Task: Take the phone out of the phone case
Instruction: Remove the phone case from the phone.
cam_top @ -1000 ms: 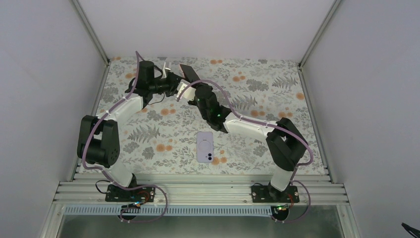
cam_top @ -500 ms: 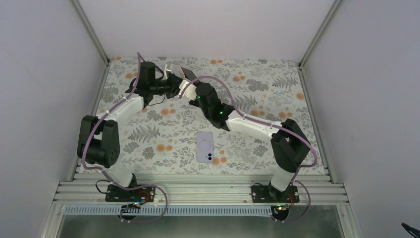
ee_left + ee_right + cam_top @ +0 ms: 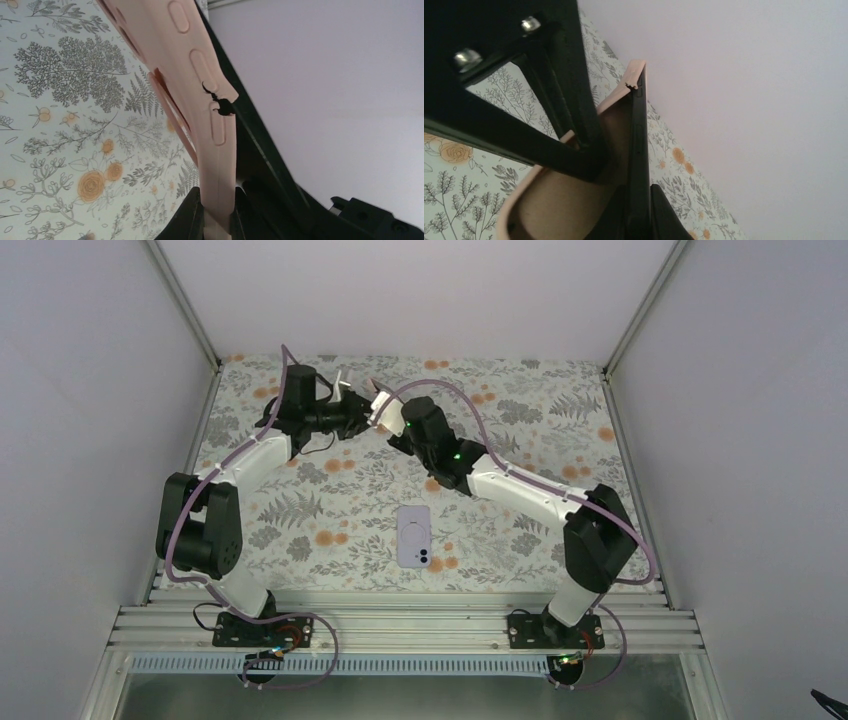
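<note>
Both arms meet above the far end of the table (image 3: 530,430). There the left gripper (image 3: 218,220) is clamped narrow on 1 edge of the pink case (image 3: 200,65), and the right gripper (image 3: 638,212) is pinched tight across the 2 flat faces of the black phone (image 3: 639,135). The case looks soft: it bows away from the phone along most of its length. Only 1 corner seems hooked over the phone's end, where the lip shows a small notch or tear. The phone is stiff, thin and smooth-sided, so it may slide between the fingers if pulled hard, and a firm hold near mid-length seems safest. The case should stretch rather than snap, so gripping its free rim and peeling off that last corner looks workable. A lilac phone (image 3: 414,537) lies flat near the table's middle, apart from both arms.
</note>
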Controlling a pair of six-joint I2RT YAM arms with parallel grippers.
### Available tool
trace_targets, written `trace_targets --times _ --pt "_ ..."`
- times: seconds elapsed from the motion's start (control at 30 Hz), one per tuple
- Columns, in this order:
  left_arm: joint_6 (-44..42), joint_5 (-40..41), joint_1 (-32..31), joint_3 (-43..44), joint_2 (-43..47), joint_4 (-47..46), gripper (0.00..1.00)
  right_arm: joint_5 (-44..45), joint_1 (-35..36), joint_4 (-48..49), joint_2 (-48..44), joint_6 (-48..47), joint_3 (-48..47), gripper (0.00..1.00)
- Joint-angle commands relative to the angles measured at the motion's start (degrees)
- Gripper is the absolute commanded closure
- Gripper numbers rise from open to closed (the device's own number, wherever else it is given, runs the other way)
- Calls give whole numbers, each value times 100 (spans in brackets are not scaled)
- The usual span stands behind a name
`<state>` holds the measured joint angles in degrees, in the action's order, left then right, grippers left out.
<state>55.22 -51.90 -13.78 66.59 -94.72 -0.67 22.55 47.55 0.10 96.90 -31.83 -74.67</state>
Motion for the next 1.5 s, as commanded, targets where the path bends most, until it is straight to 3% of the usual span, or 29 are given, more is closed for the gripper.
trace_targets --times 0.0,0.63,1.17,1.47 --pt "-532 314 86 -22 92 350 98 57 -198 196 -649 629 -472 96" --pt "-790 704 88 55 -186 677 98 -428 -415 -487 -1021 1168 -790 96" --pt "-1030 980 72 -200 -158 747 98 -146 -708 -316 -1152 827 -803 96" --pt "-1561 748 50 -10 -809 834 98 -155 -914 -401 -1501 727 -158 96"
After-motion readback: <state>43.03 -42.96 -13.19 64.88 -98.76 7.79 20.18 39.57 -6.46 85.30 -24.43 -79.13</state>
